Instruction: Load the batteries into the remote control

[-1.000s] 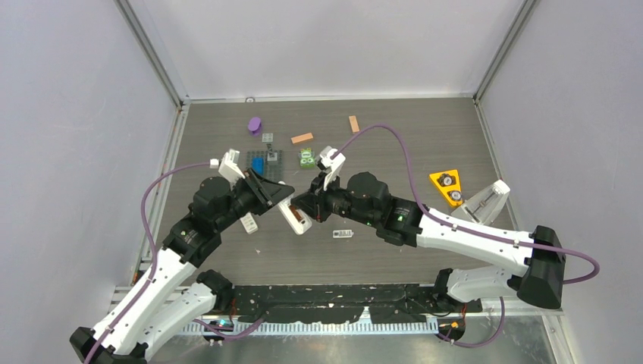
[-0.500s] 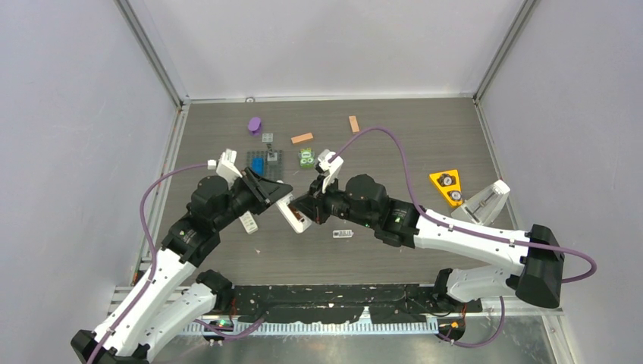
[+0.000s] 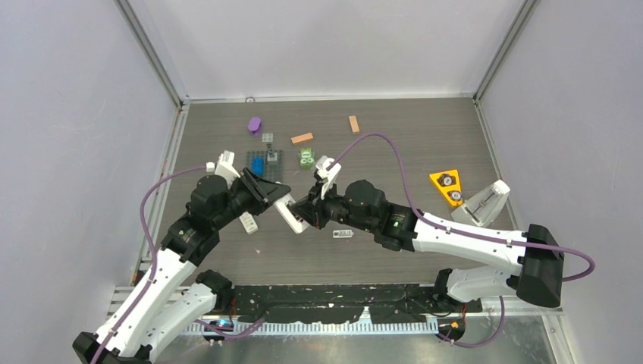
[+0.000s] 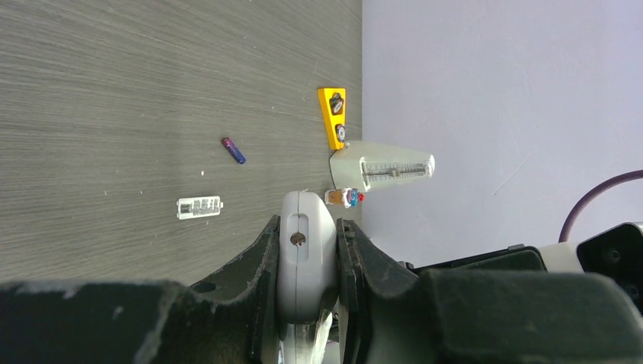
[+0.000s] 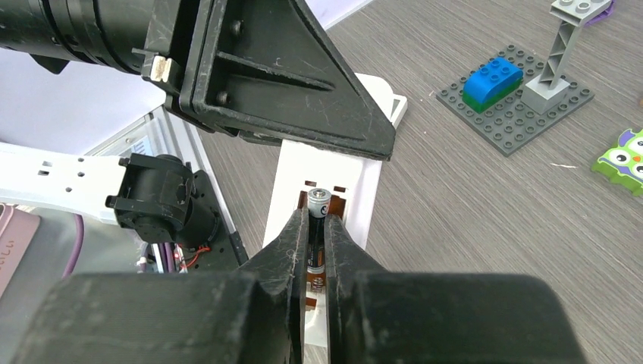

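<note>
Now the left end effector (image 4: 307, 227) clamps the white remote control (image 4: 305, 262) at mid-frame in the overhead view, while the right end effector (image 5: 317, 220) pinches a dark battery (image 5: 318, 202), apparently resting in its open compartment.

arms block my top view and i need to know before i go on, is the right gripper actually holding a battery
Observer: Yes. In the right wrist view the right gripper is shut on a dark battery, held lengthwise over the open bay of the white remote.
Operator: ok, any spare battery lying loose that i cant see
Observer: One. The left wrist view shows a purple battery lying alone on the table; it does not show in the top view.
</note>
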